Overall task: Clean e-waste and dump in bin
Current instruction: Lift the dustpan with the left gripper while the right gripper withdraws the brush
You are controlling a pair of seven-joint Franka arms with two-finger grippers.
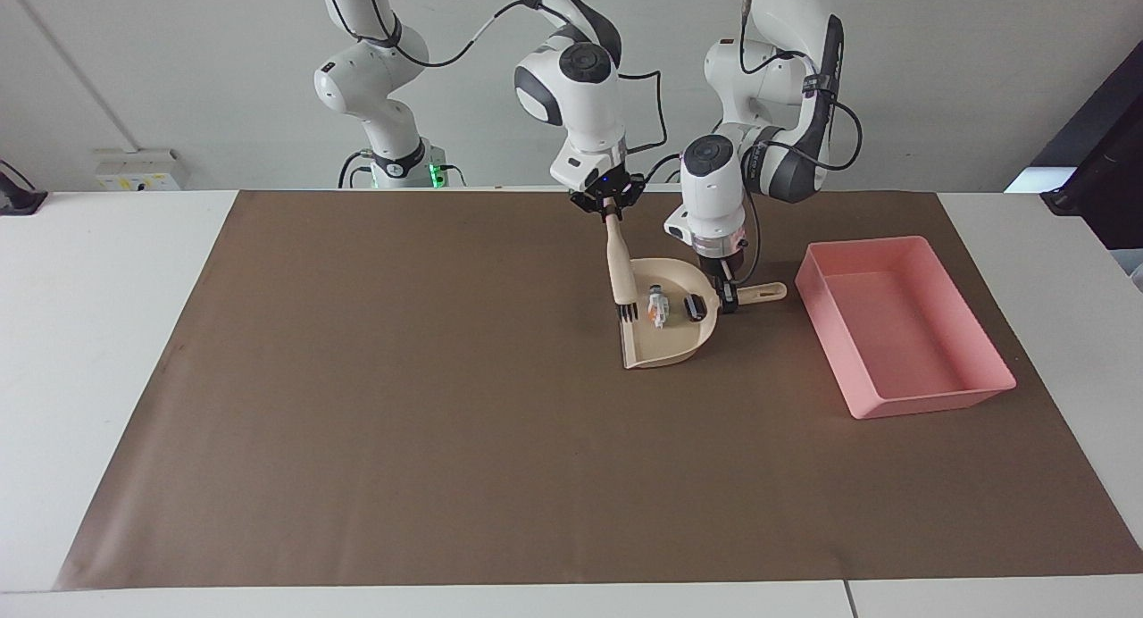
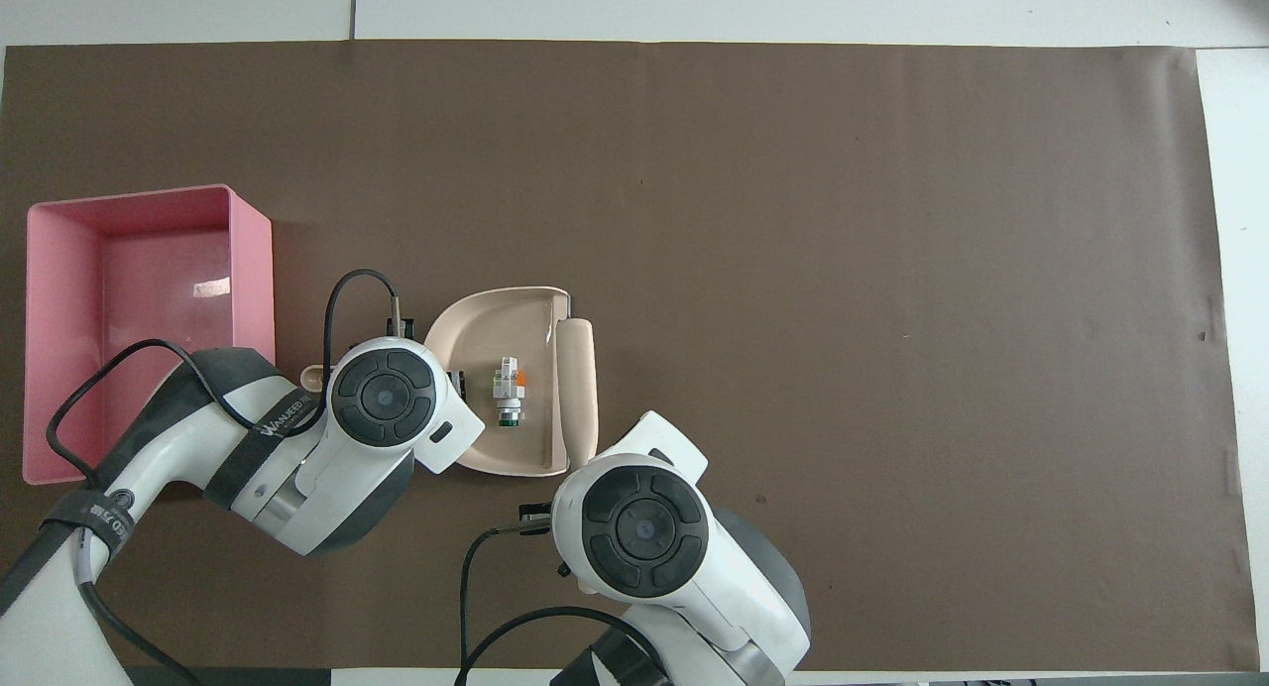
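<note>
Brown mat (image 1: 402, 421) across white tabletop (image 1: 89, 332), pale wall at top of frame. Right of centre: beige dustpan (image 1: 670, 346) holding 2 e-waste bits, white-grey piece (image 1: 658, 307) and black block (image 1: 696, 307). Left hand (image 1: 725, 296) clamped on dustpan handle. Right hand (image 1: 609, 209) gripping brush (image 1: 621, 274), bristles at dustpan's open edge. Pink bin (image 1: 929, 399) at frame right, apart from dustpan.

You have both bits of e-waste lying inside the beige dustpan (image 1: 665, 346): the white-grey piece (image 1: 658, 305) with its green patch and an orange spot lies near the pan's middle; the black block (image 1: 695, 307) sits beside it, toward the handle. The pink bin (image 1: 929, 399) rests flat on the worktop, toward the left arm's end, apart from the dustpan; its sloped walls enclose a bare floor.
</note>
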